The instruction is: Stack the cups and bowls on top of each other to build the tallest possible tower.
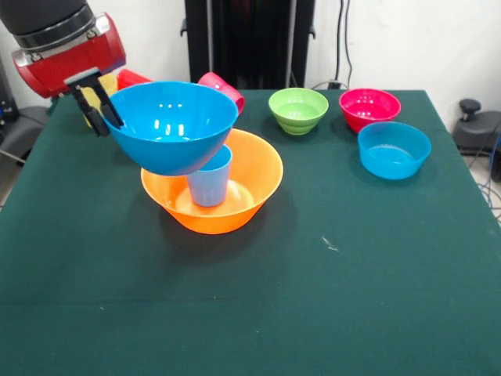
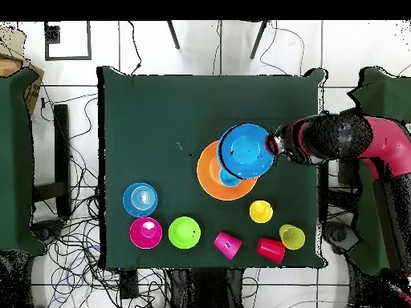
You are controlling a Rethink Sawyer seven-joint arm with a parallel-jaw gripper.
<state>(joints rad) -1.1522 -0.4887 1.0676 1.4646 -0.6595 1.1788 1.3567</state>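
The large orange bowl (image 1: 249, 197) (image 2: 210, 175) stands on the green table with the light blue cup (image 1: 210, 180) upright inside it. Above the cup sits the large blue bowl (image 1: 172, 124) (image 2: 246, 150), tilted, its underside clear of the cup's rim. My gripper (image 1: 102, 114) (image 2: 273, 147) is shut on the blue bowl's rim, one finger inside and one outside. Apart from these stand the green bowl (image 1: 298, 110) (image 2: 185, 232), the magenta bowl (image 1: 369, 107) (image 2: 145, 232) and the small blue bowl (image 1: 394, 150) (image 2: 140, 199).
A pink cup (image 1: 225, 88) (image 2: 227, 245) lies on its side behind the blue bowl. A red cup (image 1: 131, 78) (image 2: 271, 250) and a yellow cup (image 1: 106, 83) (image 2: 260, 211) sit near the arm, with another yellowish cup (image 2: 292, 237) near the table's edge.
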